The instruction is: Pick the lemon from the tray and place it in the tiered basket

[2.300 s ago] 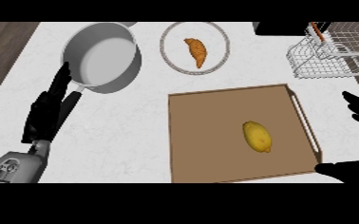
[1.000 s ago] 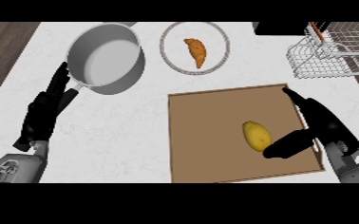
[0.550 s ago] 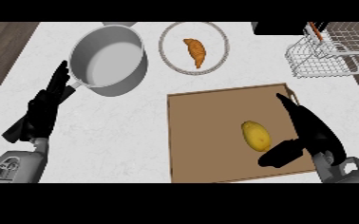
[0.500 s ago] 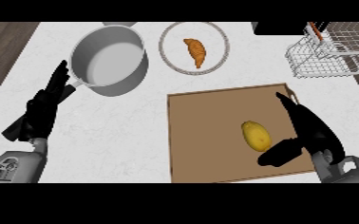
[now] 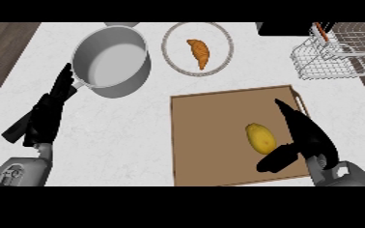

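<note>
We see the smooth oval lemon lying on the flat brown tray, toward its 3 o'clock side. Our right hand sits just beside it, fingers straight, thumb spread below. The wire basket stands at 1 o'clock. Our left hand rests open at 9 o'clock.

Both hands are matte black with long, slender, tapering fingers and a thicker, blunt thumb. The right hand, beside the tray, joins a grey forearm at a rounded grey wrist collar. The left hand, well left of the tray, joins a grey cylindrical forearm bearing a ribbed, darker grey panel near the wrist.
</note>
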You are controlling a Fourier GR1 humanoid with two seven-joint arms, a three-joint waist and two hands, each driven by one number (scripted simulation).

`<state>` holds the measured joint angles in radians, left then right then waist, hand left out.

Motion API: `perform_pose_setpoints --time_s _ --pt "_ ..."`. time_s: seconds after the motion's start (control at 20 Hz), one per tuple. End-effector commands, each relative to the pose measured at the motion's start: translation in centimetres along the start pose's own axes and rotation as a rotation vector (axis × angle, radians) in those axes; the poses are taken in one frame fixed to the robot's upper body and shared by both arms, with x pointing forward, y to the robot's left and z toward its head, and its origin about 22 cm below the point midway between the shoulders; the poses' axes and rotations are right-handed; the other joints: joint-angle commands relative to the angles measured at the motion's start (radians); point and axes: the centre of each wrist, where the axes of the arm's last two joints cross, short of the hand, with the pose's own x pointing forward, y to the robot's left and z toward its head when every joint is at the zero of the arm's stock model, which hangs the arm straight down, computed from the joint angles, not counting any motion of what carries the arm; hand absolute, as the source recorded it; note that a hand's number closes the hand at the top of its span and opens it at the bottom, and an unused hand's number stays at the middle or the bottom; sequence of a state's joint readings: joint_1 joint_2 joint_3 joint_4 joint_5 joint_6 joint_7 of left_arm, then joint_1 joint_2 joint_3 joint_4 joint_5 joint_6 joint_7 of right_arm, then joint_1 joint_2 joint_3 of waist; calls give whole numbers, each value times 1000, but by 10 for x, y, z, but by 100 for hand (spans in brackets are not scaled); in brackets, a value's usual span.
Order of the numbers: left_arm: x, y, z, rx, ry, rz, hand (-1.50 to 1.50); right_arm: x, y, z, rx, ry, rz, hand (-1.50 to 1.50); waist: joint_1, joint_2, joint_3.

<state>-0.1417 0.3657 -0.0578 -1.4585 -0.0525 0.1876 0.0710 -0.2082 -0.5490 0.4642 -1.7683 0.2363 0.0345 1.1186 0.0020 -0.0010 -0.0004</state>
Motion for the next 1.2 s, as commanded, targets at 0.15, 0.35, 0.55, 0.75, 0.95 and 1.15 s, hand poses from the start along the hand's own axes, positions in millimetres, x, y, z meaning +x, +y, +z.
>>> perform_pose_setpoints --time_s 0.15,0.35,0.55,0.75,0.95,1.15 --pt "-22 16 9 -5 6 -16 0 -3 18 -12 17 131 -4 -150 1 1 0" --pt "-3 5 -6 4 -9 2 0 -11 27 -14 22 125 12 -150 -3 1 0" --pt "-5 -3 3 -8 2 -6 0 10 23 -34 56 122 1 -150 3 2 0" --pt "12 2 2 -10 6 10 0 2 35 -32 83 127 -11 -150 0 0 0" --pt "1 13 -5 19 10 5 0 -10 48 -35 103 127 -12 -150 -3 1 0" --pt "8 4 -10 5 -15 -9 0 6 50 -56 191 141 3 150 1 2 0"
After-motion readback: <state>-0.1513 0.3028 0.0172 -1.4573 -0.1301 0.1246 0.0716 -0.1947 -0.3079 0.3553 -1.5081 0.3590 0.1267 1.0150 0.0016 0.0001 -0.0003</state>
